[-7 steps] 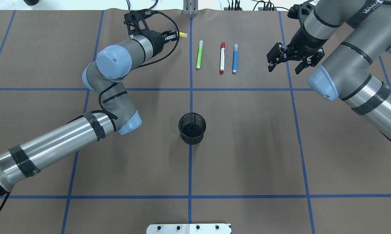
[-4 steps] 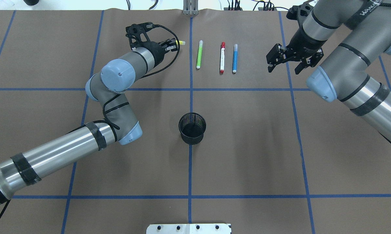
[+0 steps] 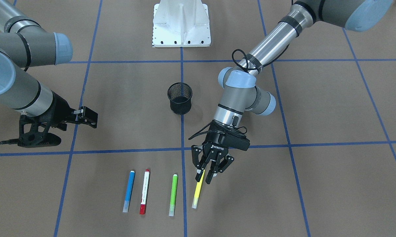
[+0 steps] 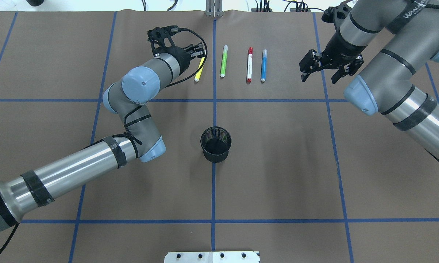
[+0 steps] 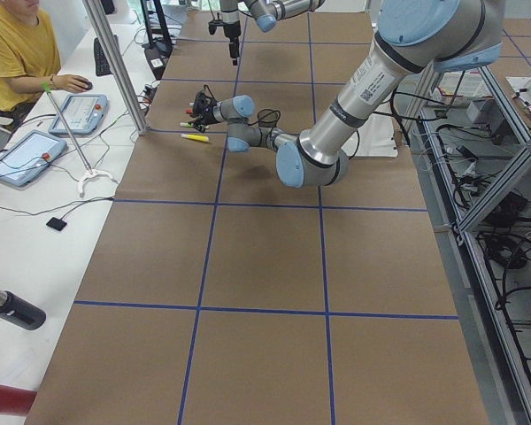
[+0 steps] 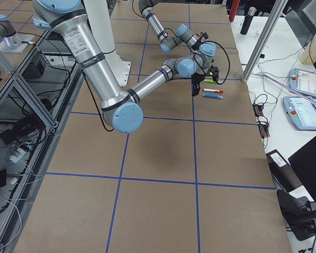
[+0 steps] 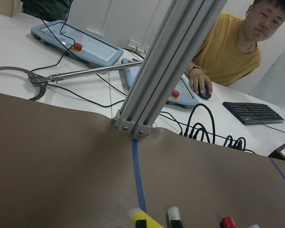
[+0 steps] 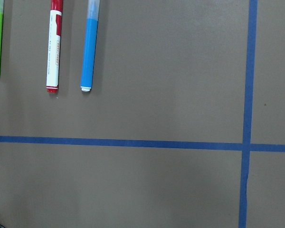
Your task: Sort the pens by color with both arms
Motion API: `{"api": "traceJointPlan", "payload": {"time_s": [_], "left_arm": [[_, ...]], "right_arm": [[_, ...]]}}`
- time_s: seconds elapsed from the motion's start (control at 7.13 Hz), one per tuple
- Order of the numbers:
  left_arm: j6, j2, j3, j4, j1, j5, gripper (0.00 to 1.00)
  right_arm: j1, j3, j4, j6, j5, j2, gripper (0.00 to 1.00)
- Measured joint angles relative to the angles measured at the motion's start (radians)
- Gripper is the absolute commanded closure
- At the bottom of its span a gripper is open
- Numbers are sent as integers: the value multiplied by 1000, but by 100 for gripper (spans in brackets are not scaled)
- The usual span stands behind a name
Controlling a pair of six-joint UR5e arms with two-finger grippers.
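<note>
Brown blue-taped table [image 4: 277, 164], white bench [image 5: 35, 204]

Black mesh cup [image 4: 215, 144]: upright on the brown table cover [image 4: 277, 164], standing on a blue tape gridline [image 4: 213, 190]. White metal base [image 3: 181, 23]. Aluminium post [image 7: 173, 61]. Operator in a yellow shirt [image 7: 237, 47], hand on a mouse [image 7: 203, 93]; black keyboard [image 7: 253, 112] beside it.

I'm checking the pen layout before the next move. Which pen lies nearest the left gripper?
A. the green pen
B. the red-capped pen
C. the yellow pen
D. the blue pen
C. The yellow pen lies slanted with its upper end right between the fingers of the left gripper, while the green pen, red-capped pen and blue pen lie farther off.
</note>
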Motion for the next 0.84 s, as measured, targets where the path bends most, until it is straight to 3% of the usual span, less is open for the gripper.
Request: {"api": "traceJointPlan", "payload": {"time_s": [0.28, 0.56, 0.84], "left_arm": [[1, 0, -2, 1, 2, -2, 15], [41, 3, -26, 32, -1, -32, 12], [122, 11, -154, 258, -25, -152, 13]], "right_arm": [[-1, 0, 1, 1, -1, 1, 0], [-1, 1, 1, 1, -1, 1, 0], [4, 7, 1, 0, -7, 0, 0]]}}
